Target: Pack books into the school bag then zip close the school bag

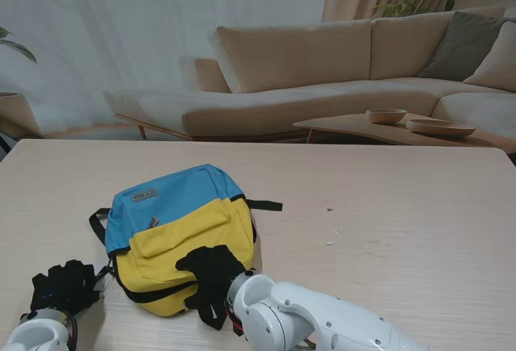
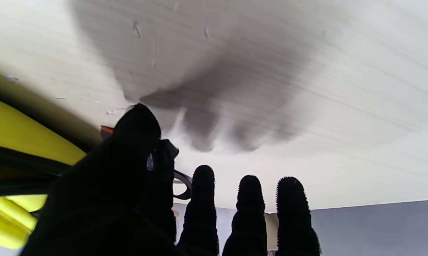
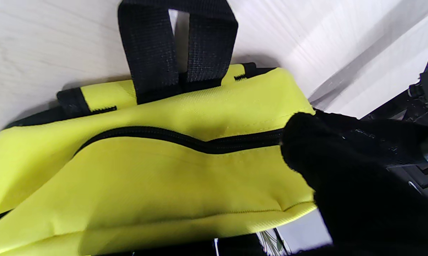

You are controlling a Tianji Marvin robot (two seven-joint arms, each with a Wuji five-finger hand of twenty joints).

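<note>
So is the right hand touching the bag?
Touching. The stand view shows the right hand lying on the bag, on its yellow front, and the right wrist view shows a finger pressed against the yellow fabric at the zip line.

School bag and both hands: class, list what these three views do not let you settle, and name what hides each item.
1. School bag: its contents. No books show; closed fabric hides the inside in every view.
2. Right hand: whether it grips anything. In the stand view its back covers the fingers.
3. Left hand: what the thumb and forefinger pinch. In the left wrist view the glove covers it.
</note>
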